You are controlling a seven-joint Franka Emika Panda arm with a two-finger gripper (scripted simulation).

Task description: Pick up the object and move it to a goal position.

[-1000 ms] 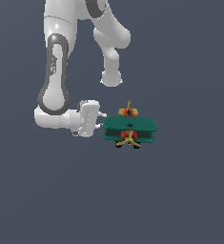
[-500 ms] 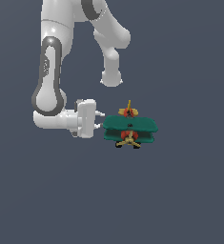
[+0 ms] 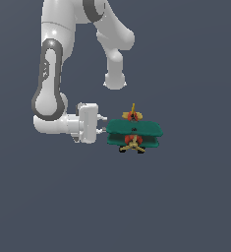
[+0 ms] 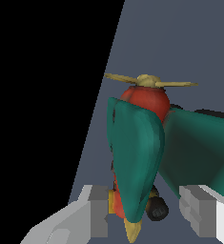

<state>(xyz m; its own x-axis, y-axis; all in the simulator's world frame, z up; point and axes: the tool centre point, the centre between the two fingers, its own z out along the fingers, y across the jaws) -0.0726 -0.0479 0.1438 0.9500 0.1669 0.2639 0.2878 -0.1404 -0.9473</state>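
The object (image 3: 134, 129) is a small toy biplane with two teal wings, a red body, a yellow propeller and black wheels. It sits level at mid-height in the exterior view, nose toward the camera. My gripper (image 3: 104, 124) lies horizontal and reaches in from the exterior view's left, its two fingers open just short of the wing tip. In the wrist view the object (image 4: 137, 143) fills the middle, seen end-on along its wings. My gripper (image 4: 144, 209) does not hold it yet, and the grey fingers (image 4: 100, 209) flank the near wing tip. No goal marker shows.
My white arm (image 3: 50, 93) bends down on the exterior view's left, and another link (image 3: 114, 78) hangs just above and behind the plane. Everything else is plain blue-grey ground. A black void (image 4: 42, 95) fills one side of the wrist view.
The arm's elbow has shifted slightly toward the exterior view's left, and the gripper has gone a little that way with it, but the plane has stayed in place. There is no grip on the plane yet.
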